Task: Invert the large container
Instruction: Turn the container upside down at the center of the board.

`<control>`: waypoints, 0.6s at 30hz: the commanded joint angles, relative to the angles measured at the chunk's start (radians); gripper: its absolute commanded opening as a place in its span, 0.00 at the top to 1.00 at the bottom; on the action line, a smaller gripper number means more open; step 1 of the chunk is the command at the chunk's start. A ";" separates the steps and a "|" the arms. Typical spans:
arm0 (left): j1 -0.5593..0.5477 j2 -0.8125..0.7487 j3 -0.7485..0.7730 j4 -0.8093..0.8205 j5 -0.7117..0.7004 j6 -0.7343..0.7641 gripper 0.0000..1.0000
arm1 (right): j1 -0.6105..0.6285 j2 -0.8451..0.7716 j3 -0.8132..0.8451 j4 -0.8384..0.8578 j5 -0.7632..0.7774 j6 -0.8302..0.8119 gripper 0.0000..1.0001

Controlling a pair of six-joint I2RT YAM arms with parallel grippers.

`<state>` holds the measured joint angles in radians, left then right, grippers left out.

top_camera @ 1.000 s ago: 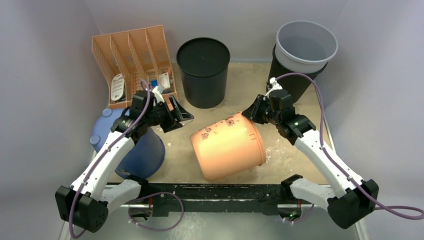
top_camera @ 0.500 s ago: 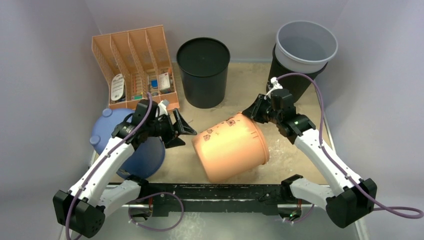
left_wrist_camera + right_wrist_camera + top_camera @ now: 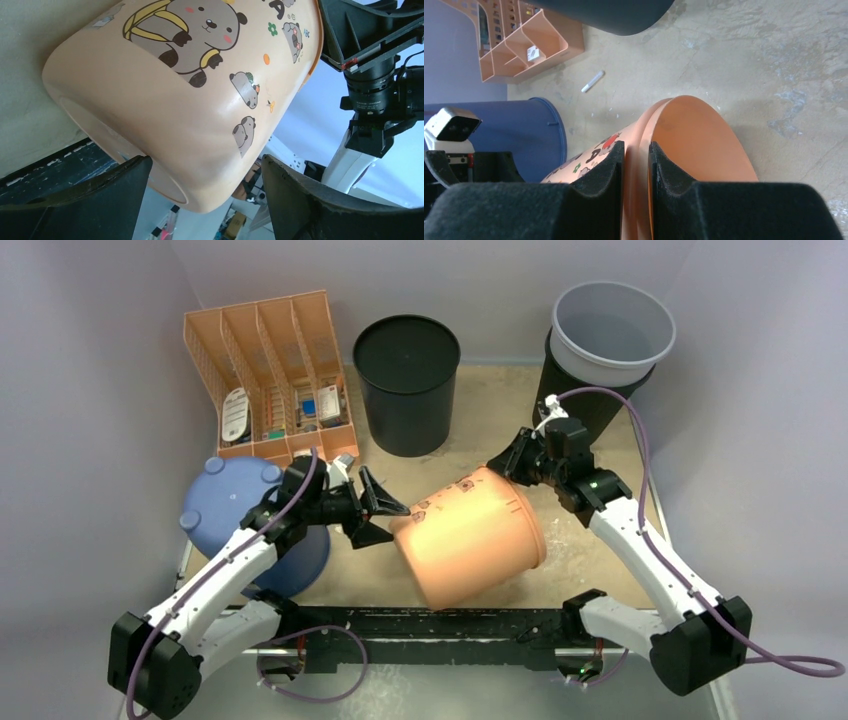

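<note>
The large container (image 3: 470, 540) is an orange tub with cartoon animal prints, lying tilted on its side mid-table with its base toward the left arm. My right gripper (image 3: 505, 468) is shut on its upper rim; in the right wrist view the pads (image 3: 610, 165) pinch the rim wall of the container (image 3: 696, 140) from outside and inside. My left gripper (image 3: 385, 522) is open at the tub's base. In the left wrist view the container (image 3: 190, 85) fills the frame, its lower edge reaching down between the wide-spread fingers of my left gripper (image 3: 205, 167).
An upside-down blue tub (image 3: 235, 510) sits under the left arm. A black bin (image 3: 406, 380) stands at the back centre, a grey bucket (image 3: 612, 335) nested in a black one at the back right, an orange organizer (image 3: 270, 370) at the back left. A small white stick (image 3: 592, 81) lies on the table.
My left gripper has moved right to the tub's base, its jaws opening a little wider. The tub has shifted slightly right with the right gripper still on its rim.
</note>
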<state>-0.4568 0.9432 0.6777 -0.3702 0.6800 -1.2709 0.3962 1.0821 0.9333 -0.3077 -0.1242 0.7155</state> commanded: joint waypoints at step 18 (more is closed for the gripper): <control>-0.023 0.063 0.089 -0.276 0.133 0.125 0.17 | -0.005 0.018 -0.053 -0.130 0.020 -0.055 0.91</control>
<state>-0.4660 0.9852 0.6609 -0.3603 0.7650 -1.3293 0.3794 1.0779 0.9253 -0.3130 -0.1196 0.7155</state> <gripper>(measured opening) 0.825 0.215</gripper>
